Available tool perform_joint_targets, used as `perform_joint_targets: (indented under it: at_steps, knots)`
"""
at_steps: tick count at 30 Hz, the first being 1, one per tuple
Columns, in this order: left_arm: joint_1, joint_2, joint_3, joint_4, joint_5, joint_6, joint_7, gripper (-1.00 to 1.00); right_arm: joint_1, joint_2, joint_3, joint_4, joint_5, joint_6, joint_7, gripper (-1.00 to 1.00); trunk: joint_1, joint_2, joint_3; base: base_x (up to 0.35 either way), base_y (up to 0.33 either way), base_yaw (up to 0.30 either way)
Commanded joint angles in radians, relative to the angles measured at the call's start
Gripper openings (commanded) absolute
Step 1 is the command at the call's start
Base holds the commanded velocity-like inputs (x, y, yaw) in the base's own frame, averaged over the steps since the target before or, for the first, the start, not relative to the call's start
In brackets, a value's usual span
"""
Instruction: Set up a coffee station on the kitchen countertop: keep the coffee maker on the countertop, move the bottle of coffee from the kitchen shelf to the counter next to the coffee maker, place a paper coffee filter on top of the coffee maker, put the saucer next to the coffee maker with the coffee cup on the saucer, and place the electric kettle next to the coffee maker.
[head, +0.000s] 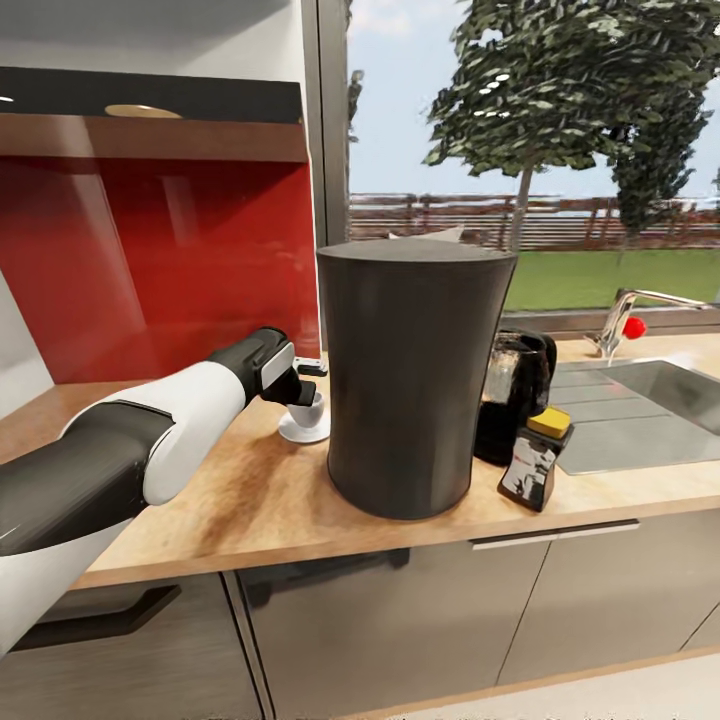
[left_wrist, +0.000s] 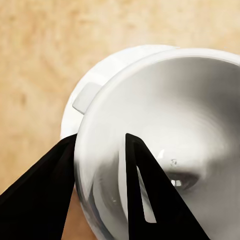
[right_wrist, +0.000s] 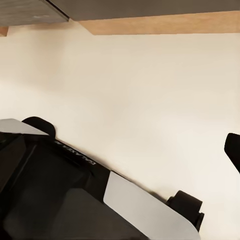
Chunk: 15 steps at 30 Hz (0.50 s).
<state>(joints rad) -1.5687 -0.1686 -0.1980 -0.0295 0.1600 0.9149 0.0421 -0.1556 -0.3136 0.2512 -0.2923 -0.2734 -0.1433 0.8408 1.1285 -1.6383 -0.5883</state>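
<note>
The coffee maker (head: 415, 380) stands mid-counter on the kitchen countertop (head: 240, 500), with a corner of the paper coffee filter (head: 440, 236) peeking over its flat top. Right of it are the electric kettle (head: 517, 395) and, in front of that, the bottle of coffee (head: 537, 460). Left of the coffee maker the coffee cup (head: 312, 405) (left_wrist: 170, 130) sits on the saucer (head: 300, 432) (left_wrist: 85, 95). My left gripper (head: 305, 390) (left_wrist: 100, 137) is partly open astride the cup's rim, one finger inside and one outside. A single fingertip of my right gripper (right_wrist: 233, 150) shows at the frame's edge, over pale floor.
A steel sink (head: 640, 400) with a tap (head: 625, 320) lies at the right end of the counter. A red backsplash (head: 150, 260) and a window stand behind. Dark cabinet fronts (head: 400, 620) run below the counter. My own base (right_wrist: 60, 195) shows in the right wrist view.
</note>
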Motion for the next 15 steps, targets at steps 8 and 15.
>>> perform_joint_targets:
  at_steps: [8,15]
  knots:
    - [-0.001,0.000,-0.006,-0.001,0.010,0.004,0.005,-1.00,-0.001,-0.002,0.008,0.001,-0.006,-0.007,0.000,1.00,0.000,-0.001,-0.005,0.037,0.000,0.000]
    - [-0.001,0.000,-0.006,-0.001,0.010,0.004,0.005,-1.00,-0.001,-0.002,0.008,0.001,-0.006,-0.007,0.000,1.00,0.000,-0.001,-0.006,0.019,0.000,0.000]
